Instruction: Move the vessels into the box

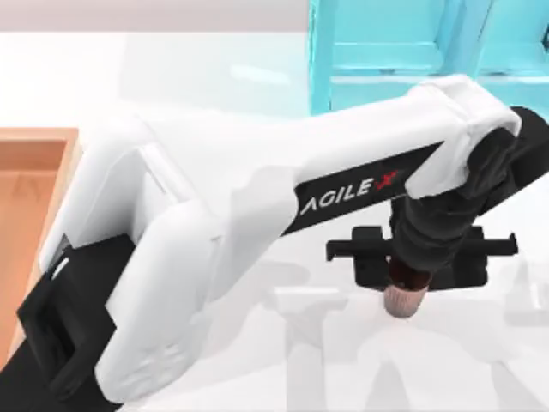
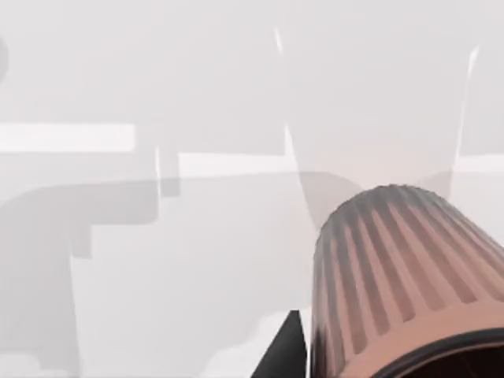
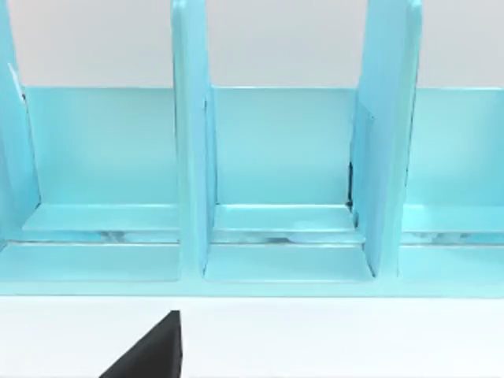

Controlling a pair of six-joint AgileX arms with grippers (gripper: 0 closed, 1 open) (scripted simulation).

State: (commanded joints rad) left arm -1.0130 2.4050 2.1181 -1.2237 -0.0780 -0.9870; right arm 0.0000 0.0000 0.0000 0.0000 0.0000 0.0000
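A: The left gripper's (image 1: 403, 287) fingers — can you read them?
B: They sit either side of a cup (image 1: 403, 298), which hangs beneath the wrist; whether they clamp it, I can't tell.
A: Where is that?
B: Over the tabletop's (image 1: 214, 69) right half, near the front edge. The box (image 1: 39, 172) lies at the left edge.
A: The right arm?
B: Its camera faces the cyan shelf (image 3: 283, 157) at the back edge; one dark fingertip (image 3: 150, 350) shows, so its state is unclear.
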